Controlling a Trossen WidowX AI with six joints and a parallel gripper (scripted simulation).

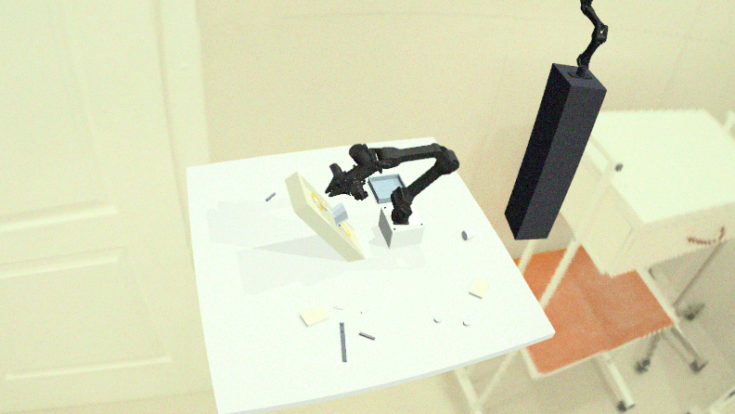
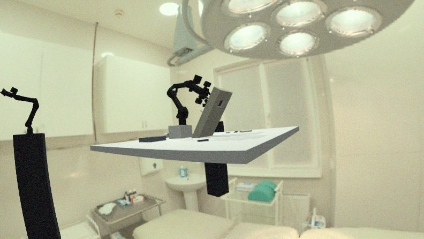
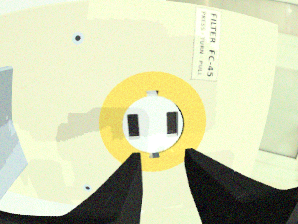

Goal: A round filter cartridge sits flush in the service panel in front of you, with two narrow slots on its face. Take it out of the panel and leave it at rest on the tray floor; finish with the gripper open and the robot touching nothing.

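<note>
The filter cartridge (image 3: 153, 125) is a white disc with two dark upright slots. It sits in the tilted cream service panel (image 1: 321, 231) (image 2: 207, 118) (image 3: 50, 65), inside a yellow ring (image 3: 195, 125) with small notches above and below the disc. My gripper (image 3: 162, 158) (image 1: 328, 191) is partly open with nothing between its fingers. Its tips appear just below the disc in the wrist view, in front of the panel face; whether they touch it cannot be told. The blue-grey tray (image 1: 386, 188) (image 2: 151, 139) lies on the table beside the robot base and is empty.
A blue-grey piece (image 1: 339, 213) (image 3: 10, 145) juts from the panel face beside the ring. A label (image 3: 204, 45) is on the panel. The white robot base block (image 1: 406, 234) stands near the panel. Small loose items, including a dark strip (image 1: 343, 342), lie on the table.
</note>
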